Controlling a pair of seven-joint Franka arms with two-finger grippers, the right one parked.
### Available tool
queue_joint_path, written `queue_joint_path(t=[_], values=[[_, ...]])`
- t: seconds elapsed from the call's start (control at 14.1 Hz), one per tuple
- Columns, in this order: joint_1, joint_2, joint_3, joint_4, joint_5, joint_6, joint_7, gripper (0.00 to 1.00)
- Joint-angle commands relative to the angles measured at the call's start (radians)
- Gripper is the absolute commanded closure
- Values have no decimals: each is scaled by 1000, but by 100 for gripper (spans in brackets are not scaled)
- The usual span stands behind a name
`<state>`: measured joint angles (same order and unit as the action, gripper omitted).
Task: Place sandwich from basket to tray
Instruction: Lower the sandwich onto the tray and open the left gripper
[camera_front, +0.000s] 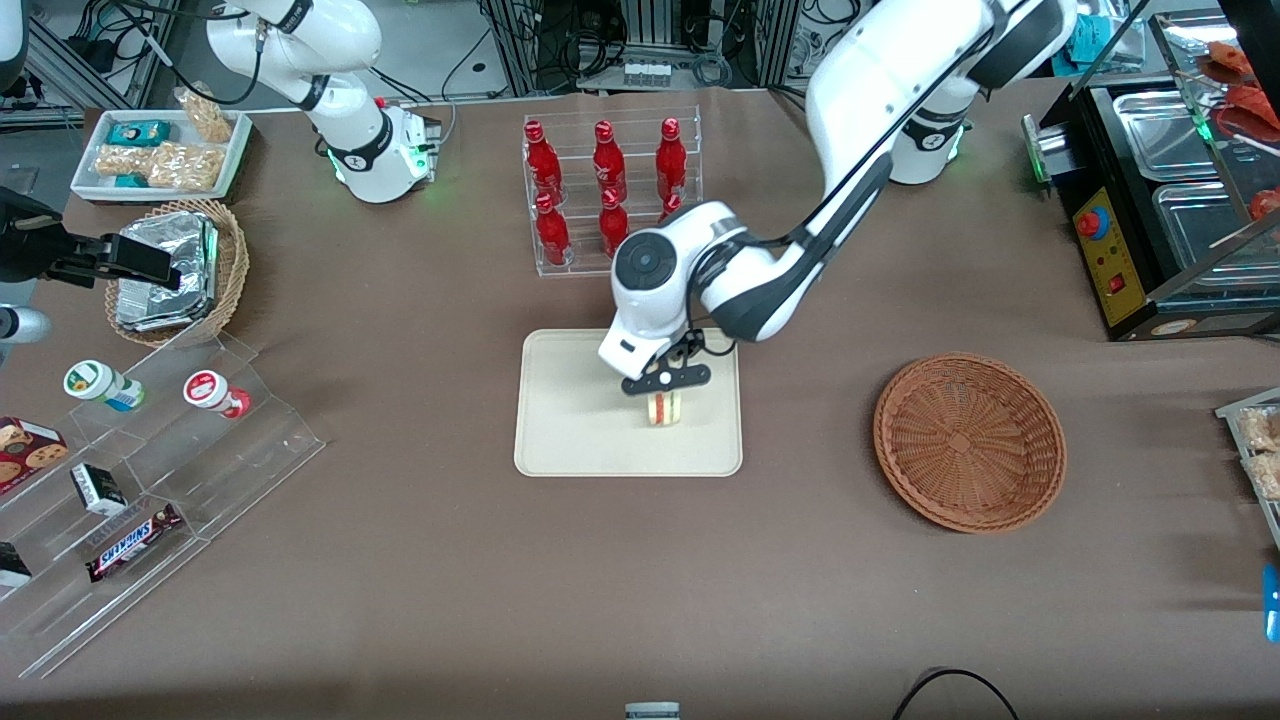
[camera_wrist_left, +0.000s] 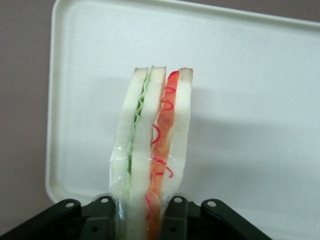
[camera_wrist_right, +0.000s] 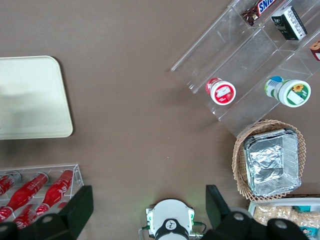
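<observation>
You had the sandwich (camera_front: 664, 408) out of the basket (camera_front: 969, 441) already; the basket sat bare toward the working arm's end of the table, well apart from the tray (camera_front: 560, 400). The gripper (camera_front: 666, 392) was over the tray, fingers closed onto the sandwich from both sides. In the wrist view the sandwich (camera_wrist_left: 152, 150) stood on edge w/ its clear wrap pinched between the pads, the tray (camera_wrist_left: 250, 75) filling the bkgd right under it. Whether it was touching the tray surface or hanging just above it, I couldn't tell.

So, as I judged it, pick and carry were done. What was left: set it down if not already down, let go, lift away.

Readable writing was scarce. A Snickers bar (camera_front: 133, 541) lay on the clear acrylic step rack (camera_front: 230, 450) toward the parked arm's end; the name read clearly on the wrapper. The red bottles (camera_front: 605, 185) in their clear rack, farther from the camera than the tray, carried white script too small to read. Lids on the two small cups (camera_front: 150, 390) on the step rack weren't legible either.
</observation>
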<state>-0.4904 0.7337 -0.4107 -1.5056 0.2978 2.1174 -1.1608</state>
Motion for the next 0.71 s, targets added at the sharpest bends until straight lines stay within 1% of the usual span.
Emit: queue_joint_path(t=[0.0,0.07,0.21,0.28,0.35,0.43,0.5,0.57,0.64], values=[[-43,78,12,106,37,22,-94,69],[-48,88,12,108,46,38,-99,69],[-48,102,13,108,63,59,-108,64],[-50,111,13,108,64,67,-117,64],[-53,116,13,110,64,69,-122,61],[-54,119,13,110,66,75,-122,49],[-54,122,13,110,70,75,-120,36],[-54,124,13,108,90,75,-122,29],[-54,125,13,108,99,75,-122,27]])
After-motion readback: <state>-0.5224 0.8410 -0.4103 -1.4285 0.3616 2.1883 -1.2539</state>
